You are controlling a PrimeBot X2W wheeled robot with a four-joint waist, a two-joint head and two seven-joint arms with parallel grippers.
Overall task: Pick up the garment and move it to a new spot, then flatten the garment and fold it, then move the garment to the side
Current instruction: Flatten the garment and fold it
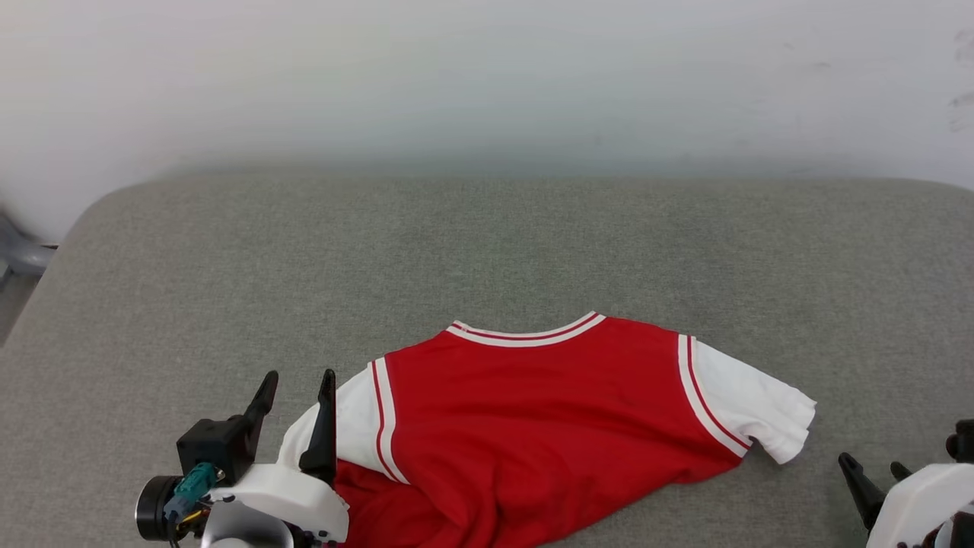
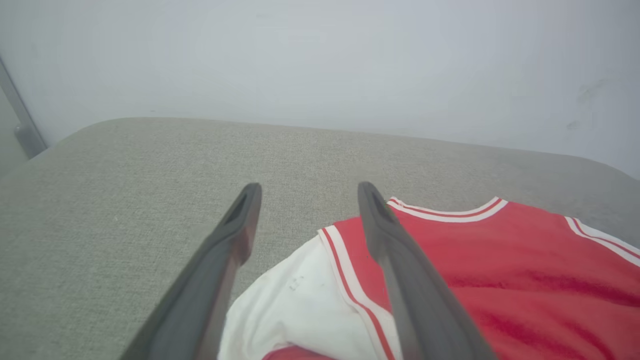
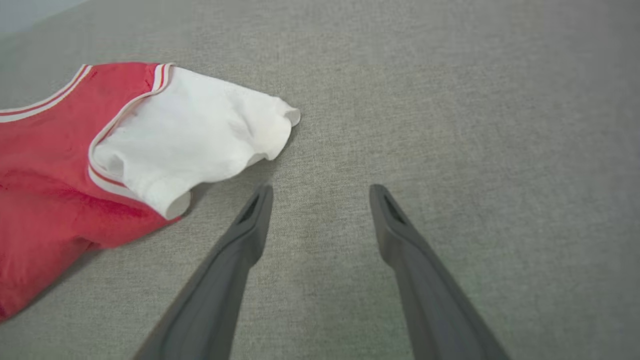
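Lying spread toward the near side of the grey padded surface (image 1: pixel 487 243), collar facing the far edge, spotted the garment (image 1: pixel 548 426), red with white sleeves. Found the left gripper (image 1: pixel 299 377) gaping wide and empty, fingers over one white sleeve, contact unclear. Caught the right gripper (image 1: pixel 872 461) equally wide, holding nothing, just beside the other sleeve, off the cloth.

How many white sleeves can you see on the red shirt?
2. The left sleeve lies by the left pincer; the right sleeve spreads out at the shirt's other end.
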